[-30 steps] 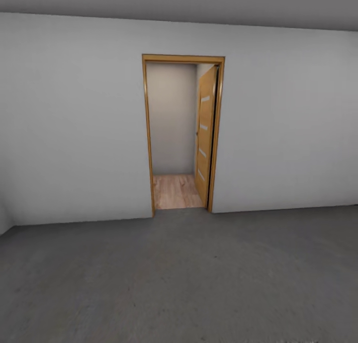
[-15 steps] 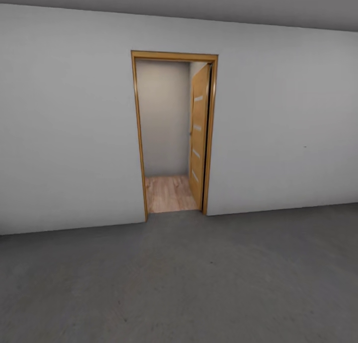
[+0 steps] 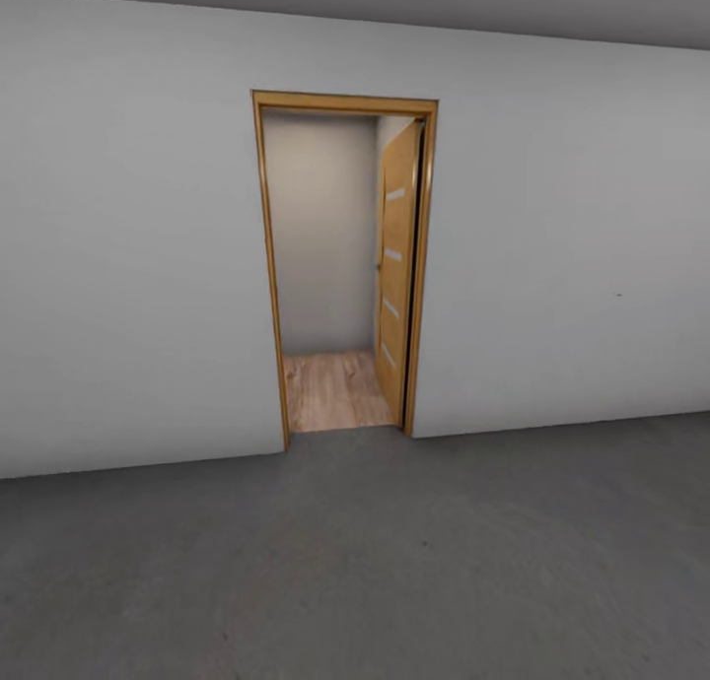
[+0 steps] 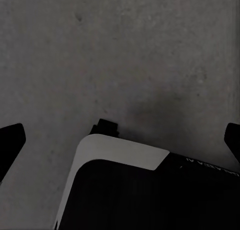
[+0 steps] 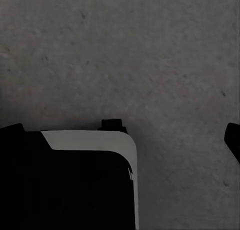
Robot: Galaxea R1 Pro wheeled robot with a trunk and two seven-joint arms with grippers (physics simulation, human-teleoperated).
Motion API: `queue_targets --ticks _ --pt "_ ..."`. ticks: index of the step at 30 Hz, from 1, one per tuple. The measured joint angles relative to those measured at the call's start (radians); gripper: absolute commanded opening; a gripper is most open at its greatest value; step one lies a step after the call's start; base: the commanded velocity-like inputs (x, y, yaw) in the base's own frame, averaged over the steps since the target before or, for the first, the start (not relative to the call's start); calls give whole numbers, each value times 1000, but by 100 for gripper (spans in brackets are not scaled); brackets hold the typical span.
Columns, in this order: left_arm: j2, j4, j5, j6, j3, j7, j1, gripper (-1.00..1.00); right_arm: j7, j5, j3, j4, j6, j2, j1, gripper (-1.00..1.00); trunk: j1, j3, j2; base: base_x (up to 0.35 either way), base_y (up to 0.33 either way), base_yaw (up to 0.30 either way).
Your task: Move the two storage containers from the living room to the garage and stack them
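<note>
Where white wall ends, mottled dark-grey concrete floor [image 3: 394, 562], tan open door [image 3: 396, 266].

I see rough matt concrete floor [image 3: 394, 562], a smooth matt painted wall [image 3: 128, 266], and a satin wooden door [image 3: 396, 266].

Rough grey concrete floor [image 3: 394, 562] in front, white wall [image 3: 128, 266] behind; tan wooden door [image 3: 397, 266] open inward at doorway's right, light wood plank flooring [image 3: 330, 389] beyond

Mottled grey floor [image 3: 394, 562] — white wall [image 3: 128, 266] — tan door [image 3: 396, 266].
</note>
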Motion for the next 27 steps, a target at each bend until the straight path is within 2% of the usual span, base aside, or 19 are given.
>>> queue_targets --ticks 27 --pt "-3 0 -1 -3 -2 0 0 100 -8 2 5 -2 8 4 0 100 0 0 0 321 0 0"
